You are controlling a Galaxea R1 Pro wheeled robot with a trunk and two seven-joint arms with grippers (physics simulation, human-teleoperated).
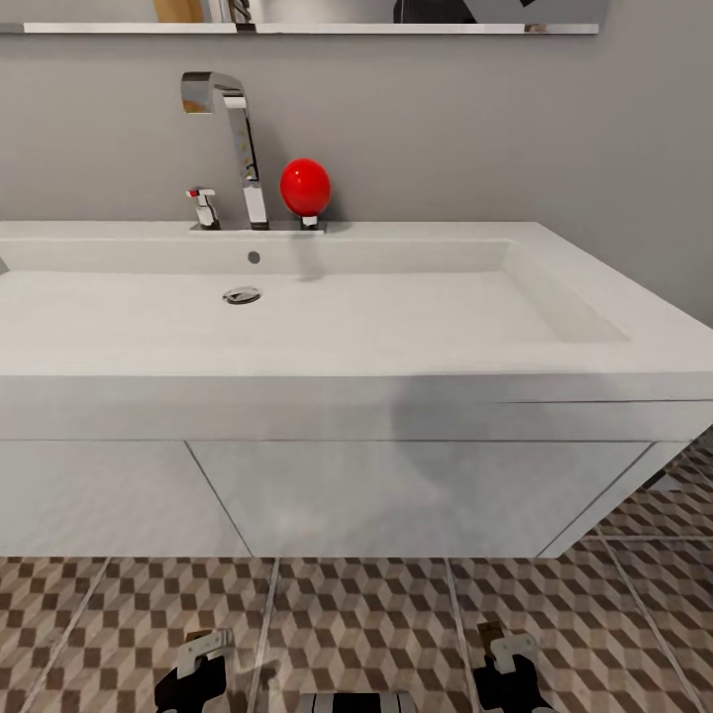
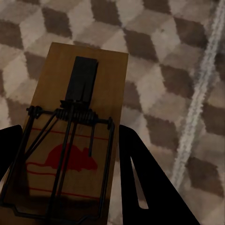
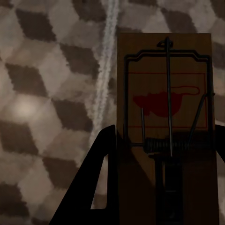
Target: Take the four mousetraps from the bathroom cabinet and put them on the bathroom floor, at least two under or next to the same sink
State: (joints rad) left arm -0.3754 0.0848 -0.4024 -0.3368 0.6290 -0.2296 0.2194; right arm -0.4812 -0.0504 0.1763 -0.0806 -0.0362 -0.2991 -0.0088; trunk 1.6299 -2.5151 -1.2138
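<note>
Two low end effectors, left (image 1: 195, 665) and right (image 1: 505, 662), each clamp a mousetrap (image 2: 77, 136) (image 3: 166, 131) above the bathroom floor (image 1: 376, 614).

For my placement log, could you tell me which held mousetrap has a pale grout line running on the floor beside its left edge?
The mousetrap in the right gripper; the grout line there passes its left edge, while the left gripper's mousetrap has it off to its right.

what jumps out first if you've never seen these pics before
In the head view, the bright red ball beside the chrome faucet stands out at the back of the wide white sink, with cube-patterned floor below. Each wrist view shows a mousetrap between dark fingers over those tiles: the left trap and the right trap, both printed with a red mouse.
</note>
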